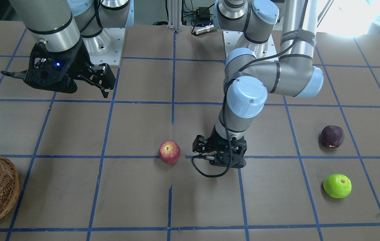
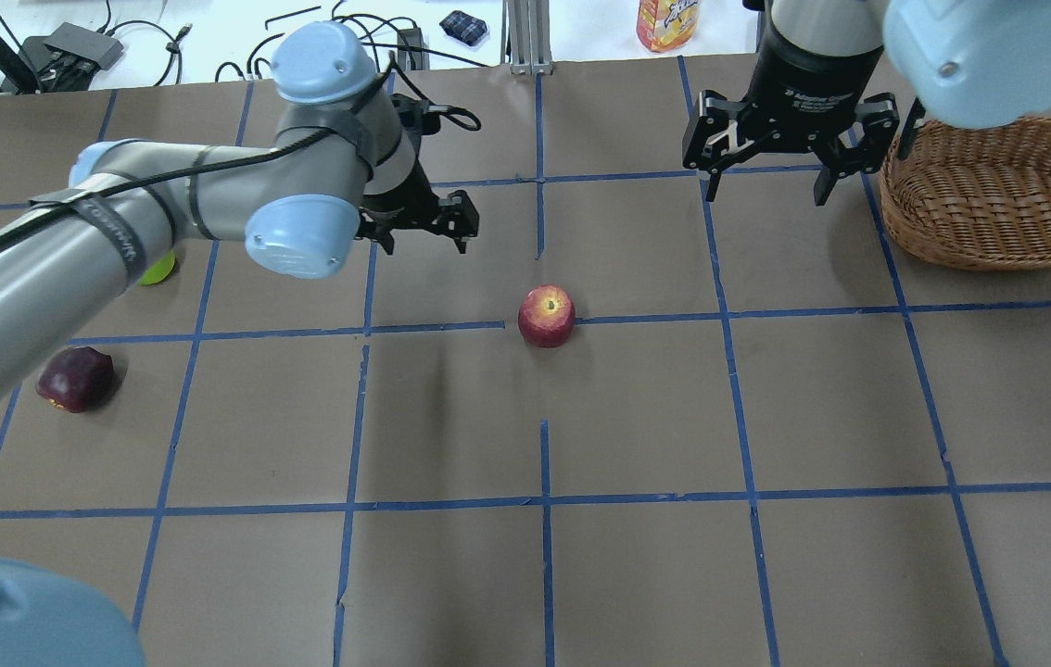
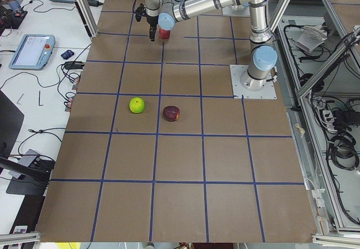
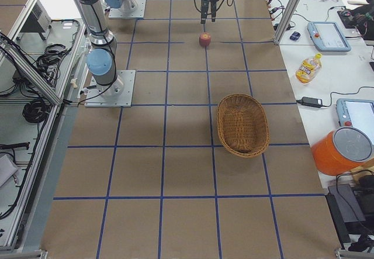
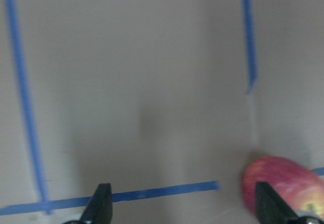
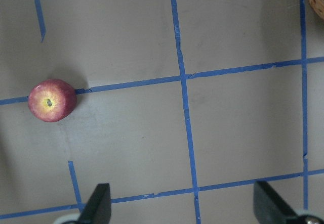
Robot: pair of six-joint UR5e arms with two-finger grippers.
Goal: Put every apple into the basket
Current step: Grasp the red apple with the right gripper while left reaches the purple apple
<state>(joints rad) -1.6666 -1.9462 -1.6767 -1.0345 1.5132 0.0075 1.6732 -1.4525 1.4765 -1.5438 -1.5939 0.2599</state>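
A: So, where are the apples?
B: On the table (image 2: 637,417): red apple (image 2: 546,316) in the middle, maroon apple (image 2: 74,378) and green apple (image 1: 337,185) off to the robot's left, well apart from the basket (image 2: 952,243).
A: End effectors?
B: Left end effector (image 2: 424,243) is spread wide, empty, near the red apple. Right end effector (image 2: 766,190) is wide too, empty, beside the basket.

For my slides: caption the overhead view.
Open left gripper by the red apple; open right gripper beside the basket; purple apple and green apple lie left.
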